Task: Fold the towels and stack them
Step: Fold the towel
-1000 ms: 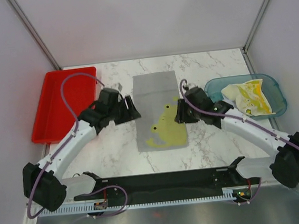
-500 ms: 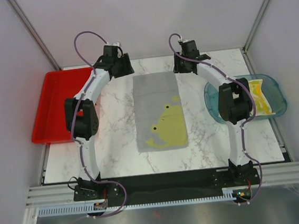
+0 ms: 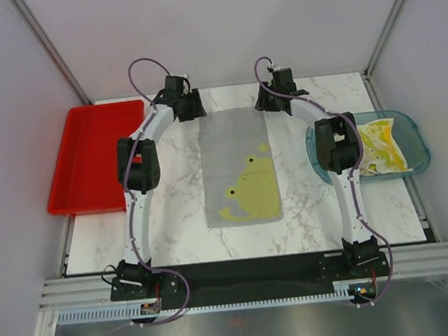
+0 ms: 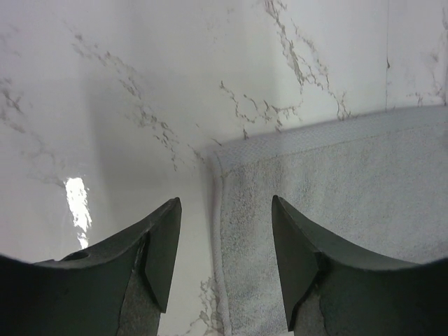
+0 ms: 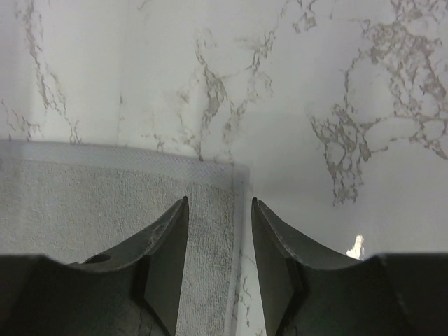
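Towel [image 3: 236, 147], nubby grey terry, flat on veined marble [image 3: 173, 213], left tool [image 4: 224, 210], right tool [image 5: 219, 203] both parted.

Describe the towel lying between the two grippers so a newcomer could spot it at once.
On the marble table, between the red tray and the teal bin, lies a grey towel spread flat. Unlike the crumpled yellow towel in the bin, it bears a yellow-green frog figure.

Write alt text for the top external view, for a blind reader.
The left arm and right arm stretch to the far corners of a grey towel with a frog print, flat on the table. Red tray left; teal bin with crumpled yellow towels right.
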`<state>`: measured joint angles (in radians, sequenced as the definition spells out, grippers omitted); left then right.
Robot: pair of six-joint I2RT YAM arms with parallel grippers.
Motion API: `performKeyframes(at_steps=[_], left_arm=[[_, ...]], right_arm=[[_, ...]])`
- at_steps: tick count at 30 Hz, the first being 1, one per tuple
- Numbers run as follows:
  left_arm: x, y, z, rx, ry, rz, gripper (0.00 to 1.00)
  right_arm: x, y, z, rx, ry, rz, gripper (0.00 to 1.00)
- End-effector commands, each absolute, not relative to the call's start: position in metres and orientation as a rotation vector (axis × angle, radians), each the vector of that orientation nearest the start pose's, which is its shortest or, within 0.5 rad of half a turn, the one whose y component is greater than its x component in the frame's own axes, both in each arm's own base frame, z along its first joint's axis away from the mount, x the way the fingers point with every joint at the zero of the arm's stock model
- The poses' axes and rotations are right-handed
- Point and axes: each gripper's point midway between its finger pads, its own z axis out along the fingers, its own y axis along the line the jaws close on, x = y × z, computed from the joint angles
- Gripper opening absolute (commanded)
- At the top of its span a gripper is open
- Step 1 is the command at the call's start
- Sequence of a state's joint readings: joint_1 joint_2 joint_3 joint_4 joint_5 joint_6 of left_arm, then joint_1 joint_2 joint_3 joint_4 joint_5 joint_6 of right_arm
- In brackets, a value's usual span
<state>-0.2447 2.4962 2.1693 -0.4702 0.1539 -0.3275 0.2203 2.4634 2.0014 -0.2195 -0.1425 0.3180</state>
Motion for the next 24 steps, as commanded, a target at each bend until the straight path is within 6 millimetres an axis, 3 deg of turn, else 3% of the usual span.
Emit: performKeyframes(at_steps=[1,7,12,19,24], left_arm=[[0.625,-0.188,0.072,-0.042,2.288,-0.532,0.62],[0.629,-0.194,0.063,-0.020,2.284,-0.572,0.61],[0.633,-0.196,0.060,-0.005,2.269,-0.586,0.60],[0.624,-0.203,0.042,-0.030,2.312,-0.648,0.55],[0.632,-0.203,0.042,-0.061,2.297,-0.684,0.53]], right_arm=[[0.637,0.188,0.054,0.047,2.179,0.523,0.49],[0.641,0.189,0.036,0.077,2.192,0.573,0.48],[0.644,0.190,0.038,0.069,2.181,0.589,0.45],[0.649,0.184,0.038,0.076,2.169,0.594,0.43],[0.650,0.187,0.037,0.082,2.169,0.629,0.43]])
